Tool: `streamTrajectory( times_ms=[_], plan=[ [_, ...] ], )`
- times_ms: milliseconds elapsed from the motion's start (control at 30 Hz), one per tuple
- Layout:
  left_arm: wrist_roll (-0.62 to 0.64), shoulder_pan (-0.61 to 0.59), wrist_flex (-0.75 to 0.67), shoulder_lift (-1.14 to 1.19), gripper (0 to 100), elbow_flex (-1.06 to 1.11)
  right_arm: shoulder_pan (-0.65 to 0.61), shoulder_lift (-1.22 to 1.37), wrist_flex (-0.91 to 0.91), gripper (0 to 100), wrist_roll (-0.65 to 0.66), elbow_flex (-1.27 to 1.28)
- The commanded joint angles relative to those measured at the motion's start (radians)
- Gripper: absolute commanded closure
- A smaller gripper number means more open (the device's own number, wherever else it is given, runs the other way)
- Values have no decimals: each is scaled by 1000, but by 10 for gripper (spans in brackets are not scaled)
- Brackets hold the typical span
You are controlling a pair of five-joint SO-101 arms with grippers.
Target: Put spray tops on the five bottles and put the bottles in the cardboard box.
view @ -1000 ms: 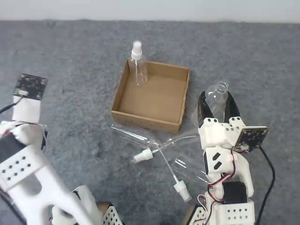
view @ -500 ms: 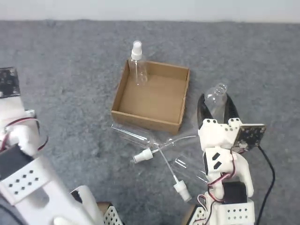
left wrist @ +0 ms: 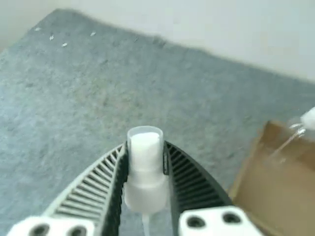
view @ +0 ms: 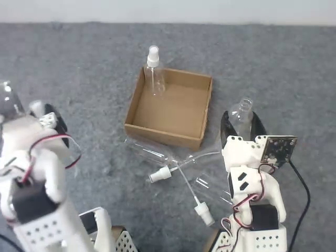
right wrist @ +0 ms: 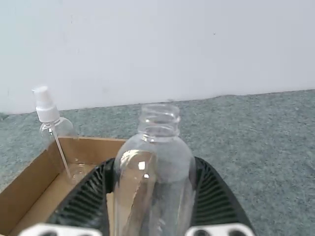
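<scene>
The right jaws are clenched round the belly of an open bottle [view: 243, 111]. It is upright, bare mouth pointing up, just right of the cardboard box [view: 207, 107]. The left jaws, over at the left side of the counter [view: 94, 58], grip a white spray top [left wrist: 144, 167] by its collar, nozzle up, with its tube starting down below. So the top lies well to the left of the bottle's mouth, with the box between them. I'd reckon the left arm has to carry it across and drop the tube straight into that neck. One capped bottle [view: 155, 79] stands in the box's far left corner. A lying bottle [view: 149, 151] and loose tops [view: 160, 174] rest on the grey carpet-like surface near the box's near wall. A pale wall closes the far edge.
</scene>
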Motion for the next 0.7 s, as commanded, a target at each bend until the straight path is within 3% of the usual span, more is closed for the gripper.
streamTrajectory(
  times_ms=[0, 333, 667],
  plan=[
    [66, 84, -72, -101, 988, 2, -12, -22, 4, 988, 14, -89],
    [206, 285, -307, -206, 988, 162, -97, -22, 119, 989, 87, -166],
    [215, 453, -494, -259, 988, 231, -252, -22, 125, 989, 135, -147]
  ],
)
